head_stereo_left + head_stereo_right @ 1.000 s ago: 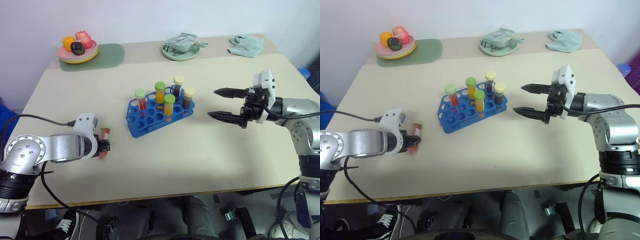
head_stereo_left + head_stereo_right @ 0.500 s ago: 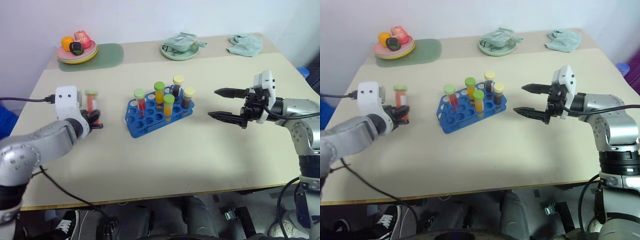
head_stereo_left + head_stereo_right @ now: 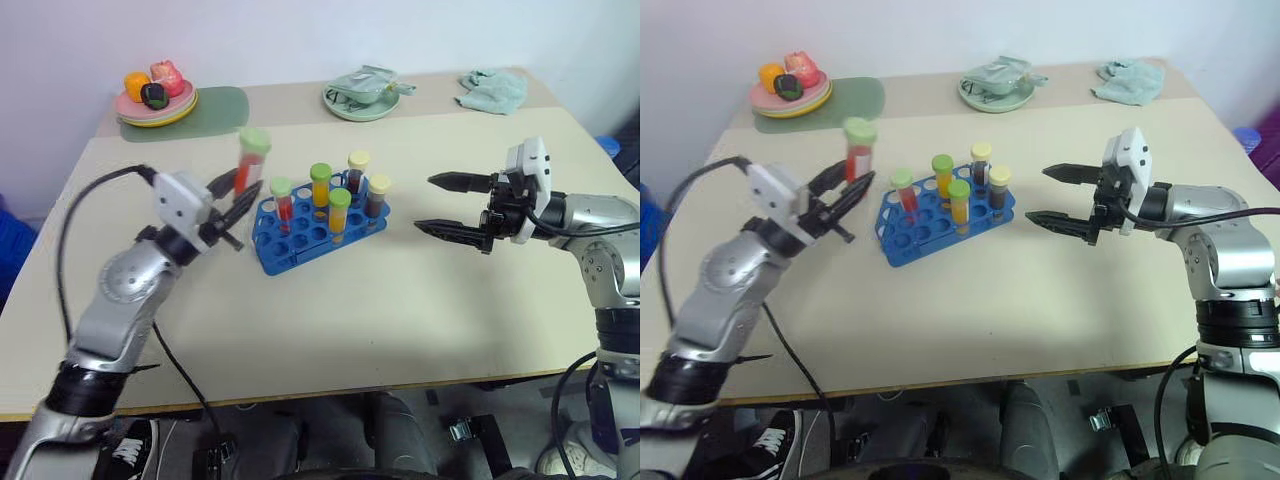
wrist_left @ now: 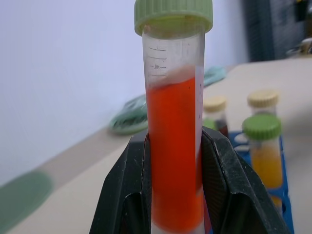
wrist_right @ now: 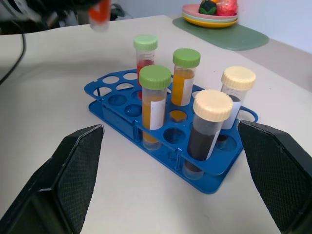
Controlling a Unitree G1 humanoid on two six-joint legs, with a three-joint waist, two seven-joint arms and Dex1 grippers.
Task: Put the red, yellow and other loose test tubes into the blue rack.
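Observation:
The blue rack [image 3: 272,256] stands mid-table and holds several capped tubes: one red, two yellow-orange, two dark. A red test tube [image 3: 247,163] with a green cap hangs upright in the air just left of the rack's near-left corner. My left gripper [image 3: 238,196] is shut on it, and the left wrist view shows the tube [image 4: 173,161] clamped between the black fingers [image 4: 127,195]. My right gripper [image 3: 425,203] hovers open to the right of the rack, pointing at it, with nothing between its fingers [image 5: 73,175]. The rack [image 5: 114,106] fills the middle of its wrist view.
At the back of the table a plate of fruit [image 3: 155,100] sits on a green mat at the left. A pale green dish with a cloth [image 3: 362,95] is at the centre and a teal cloth [image 3: 493,90] at the right. The near table edge runs below both arms.
My left gripper lifted the red tube off the table at the left, turned it upright and carried it right, up to the rack. The right gripper has stayed still.

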